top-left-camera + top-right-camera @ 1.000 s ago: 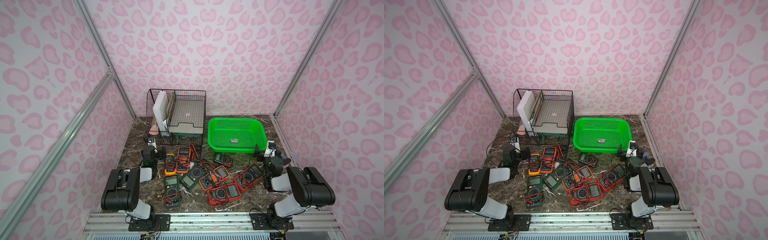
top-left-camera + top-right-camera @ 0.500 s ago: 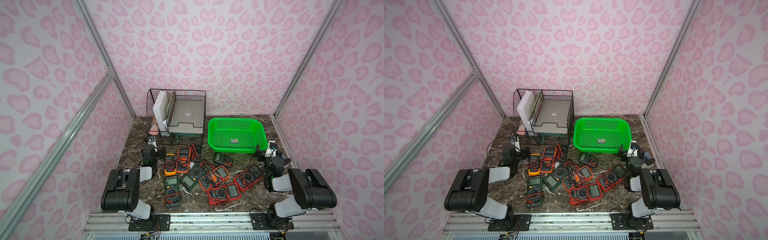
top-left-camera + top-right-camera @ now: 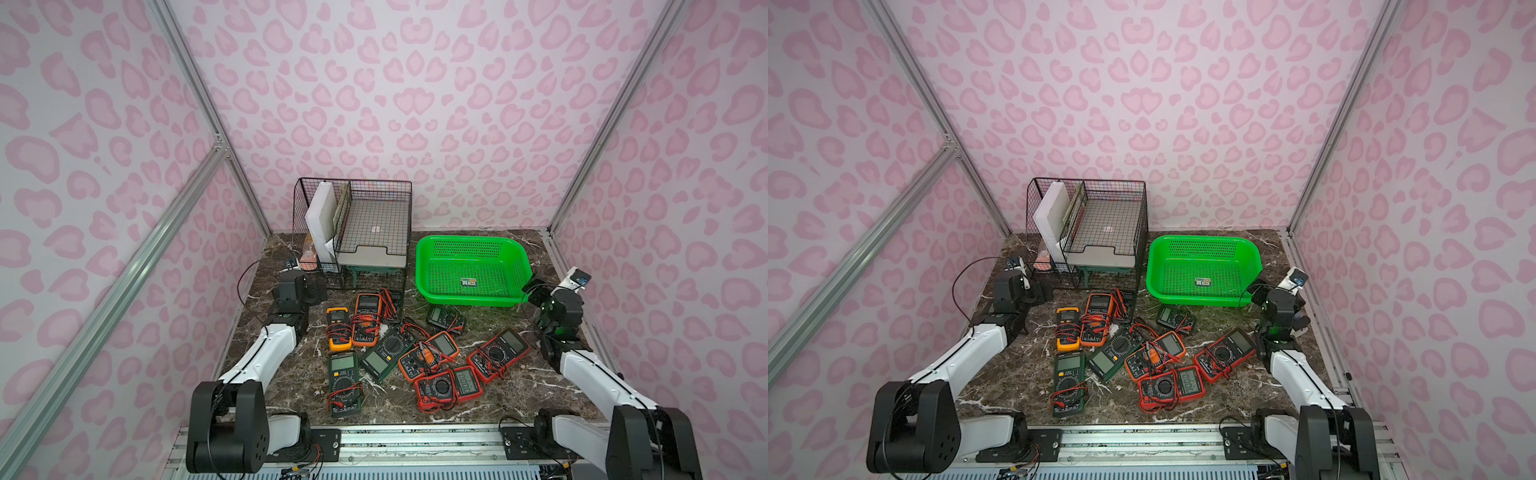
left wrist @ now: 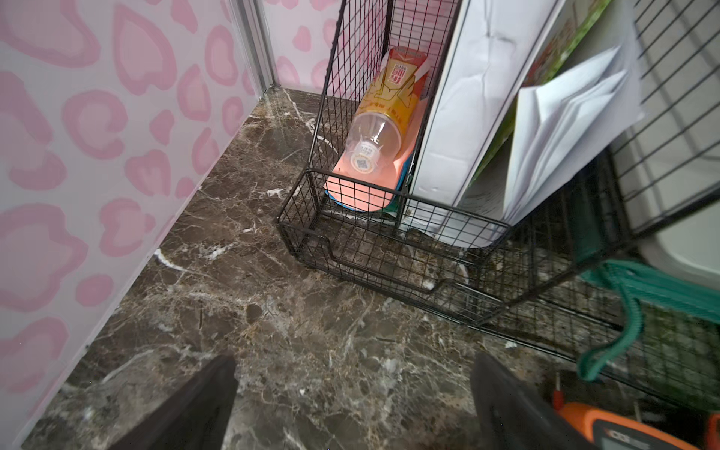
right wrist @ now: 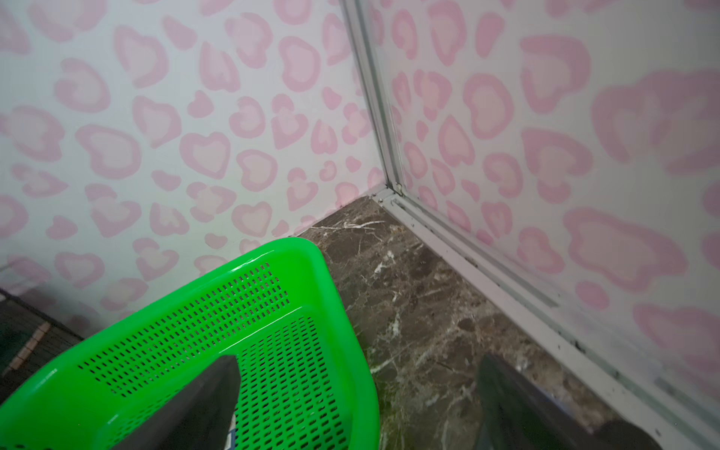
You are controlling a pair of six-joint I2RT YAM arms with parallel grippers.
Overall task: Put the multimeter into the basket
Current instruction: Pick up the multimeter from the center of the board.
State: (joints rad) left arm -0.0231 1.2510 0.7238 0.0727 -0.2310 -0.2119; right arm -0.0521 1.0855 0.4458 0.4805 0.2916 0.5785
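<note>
Overhead, in both top views, the multimeters (image 3: 368,309) lay heaped on the marble table (image 3: 519,386), nearer than the green basket (image 3: 469,300) at far right. The left gripper (image 3: 313,287) sat beside the black wire organizer (image 3: 365,216), the right gripper (image 3: 534,289) at the basket's near right corner. The left wrist view showed the left jaws spread wide over bare marble. The right wrist view showed jaws likewise apart, straddling the basket's right wall.
</note>
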